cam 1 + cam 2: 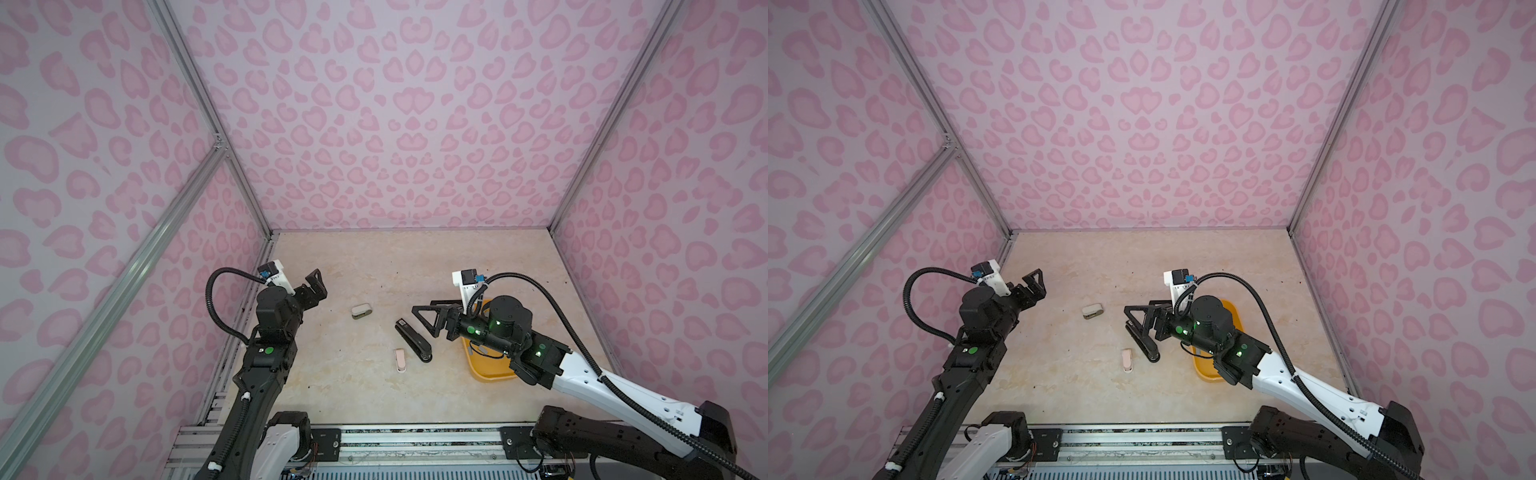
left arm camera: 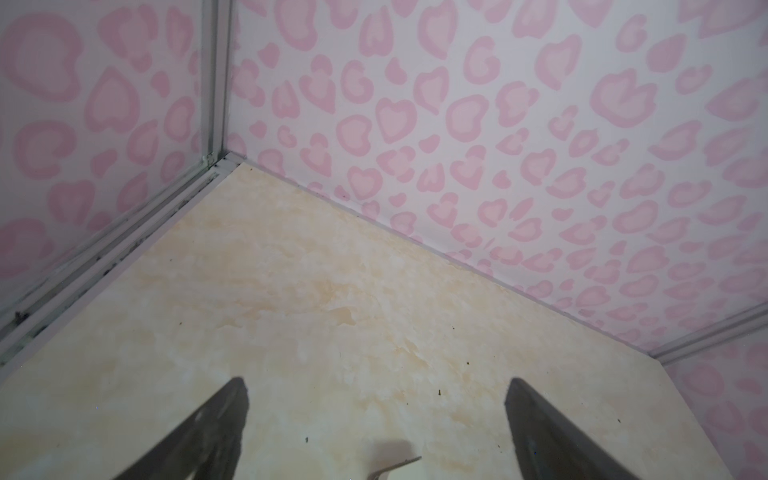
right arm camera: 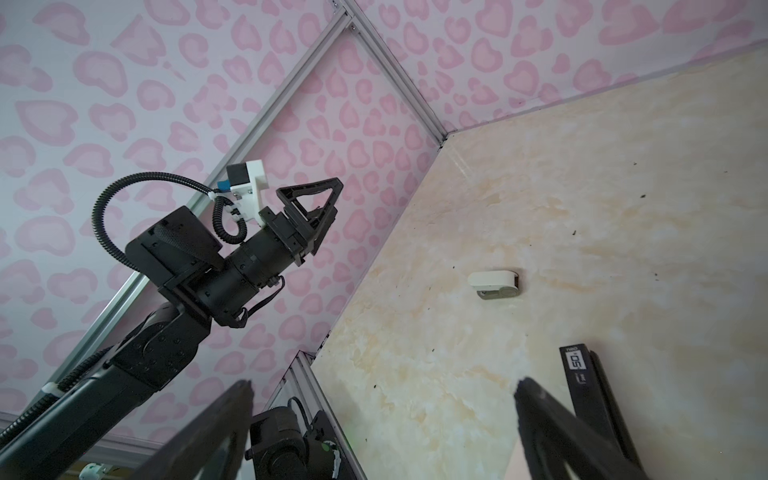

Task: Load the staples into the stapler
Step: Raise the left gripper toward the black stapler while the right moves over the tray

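Currently right gripper (image 1: 424, 313) and left gripper (image 1: 313, 284) both gape wide, empty.
Lying flat on the tabletop (image 1: 374, 266), black stapler (image 1: 413, 338) sits just beside the right gripper, on its near-edge side.

The right arm (image 1: 498, 328) covers most of the orange tray (image 1: 492, 376) in both top views, and its contents cannot be made out. In the right wrist view the black stapler (image 3: 590, 386) runs off the edge behind the right gripper (image 3: 384, 386), whose blurred fingers (image 3: 552, 436) are cropped. A thin pale sliver (image 2: 395, 466) at the left wrist view's edge is unidentifiable.
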Robot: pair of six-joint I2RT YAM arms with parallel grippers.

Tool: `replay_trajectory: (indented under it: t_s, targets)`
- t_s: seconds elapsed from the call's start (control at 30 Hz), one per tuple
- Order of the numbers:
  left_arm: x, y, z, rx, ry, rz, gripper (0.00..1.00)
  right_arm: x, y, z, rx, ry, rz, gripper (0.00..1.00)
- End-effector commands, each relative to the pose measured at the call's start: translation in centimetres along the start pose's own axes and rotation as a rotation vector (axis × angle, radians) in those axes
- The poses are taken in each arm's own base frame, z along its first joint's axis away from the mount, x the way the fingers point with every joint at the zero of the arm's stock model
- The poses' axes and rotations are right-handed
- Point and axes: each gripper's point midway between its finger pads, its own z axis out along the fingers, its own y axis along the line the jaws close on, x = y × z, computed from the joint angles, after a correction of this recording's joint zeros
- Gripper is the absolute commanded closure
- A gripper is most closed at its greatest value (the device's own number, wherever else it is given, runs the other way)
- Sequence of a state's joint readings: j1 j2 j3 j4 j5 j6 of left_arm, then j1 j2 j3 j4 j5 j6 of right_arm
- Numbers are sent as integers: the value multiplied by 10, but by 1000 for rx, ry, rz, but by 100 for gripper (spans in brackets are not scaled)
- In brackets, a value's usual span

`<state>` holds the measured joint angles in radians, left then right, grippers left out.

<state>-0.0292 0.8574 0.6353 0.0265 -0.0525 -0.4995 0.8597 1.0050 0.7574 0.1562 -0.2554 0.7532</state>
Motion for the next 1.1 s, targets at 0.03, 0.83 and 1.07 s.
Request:
replay_trajectory:
  t_s: [0.03,0.83,1.07]
  targets:
    - [4,-25,6,100,108,-61,2,-12,5,-13,-44,-76,16,2]
    - [-79,-188,-73,665,-76,454,0,-18,-74,-54,242,-184,-100,2]
    - [-57,-202,-70,777,-113,779,8,-16,-128,-99,510,-189,-340,2]
